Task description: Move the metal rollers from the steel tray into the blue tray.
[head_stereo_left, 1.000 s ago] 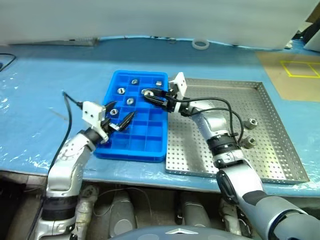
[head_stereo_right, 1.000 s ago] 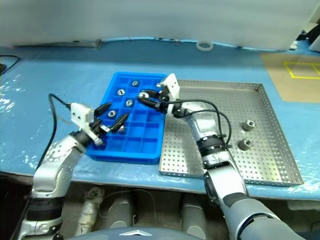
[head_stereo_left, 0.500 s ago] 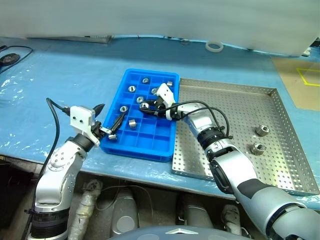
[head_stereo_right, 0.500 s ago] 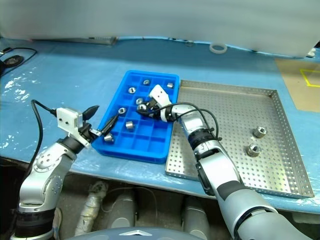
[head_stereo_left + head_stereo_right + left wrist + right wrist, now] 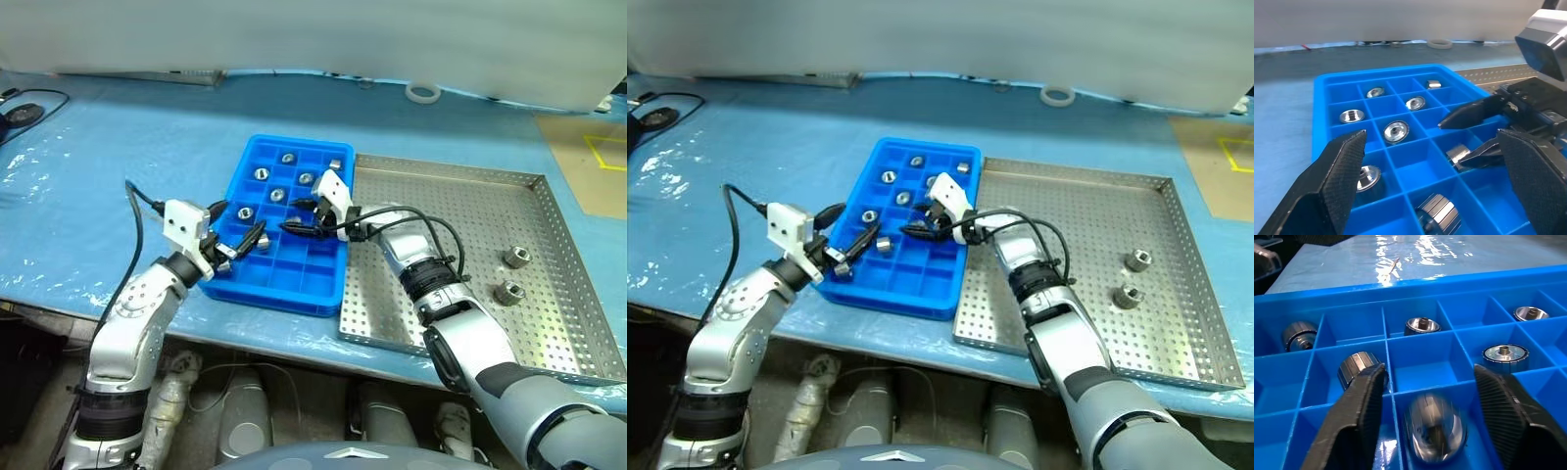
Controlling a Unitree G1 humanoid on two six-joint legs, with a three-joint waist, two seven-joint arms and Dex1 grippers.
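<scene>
The right end effector (image 5: 302, 216) hangs over the middle of the blue tray (image 5: 323, 287), its two black fingers spread apart with nothing gripped. Between them, in the right wrist view, a metal roller (image 5: 1435, 433) lies blurred in a compartment; I cannot tell which way its axis points. The left end effector (image 5: 238, 242) hovers at the tray's near left corner, fingers wide apart and empty.

In the other compartments, some rollers (image 5: 1396, 131) stand on end, hole facing up, showing a round shiny face with a dark centre. Others (image 5: 1437, 211) lie on their sides, long axis level, with ribbed grey flanks.

The blue tray's long axis runs away from the robot, just beside the steel tray (image 5: 567, 338) on the blue-covered tabletop (image 5: 88, 176). Two more rollers (image 5: 516, 258) lie on their sides on the steel tray's perforated floor near its right rim.
</scene>
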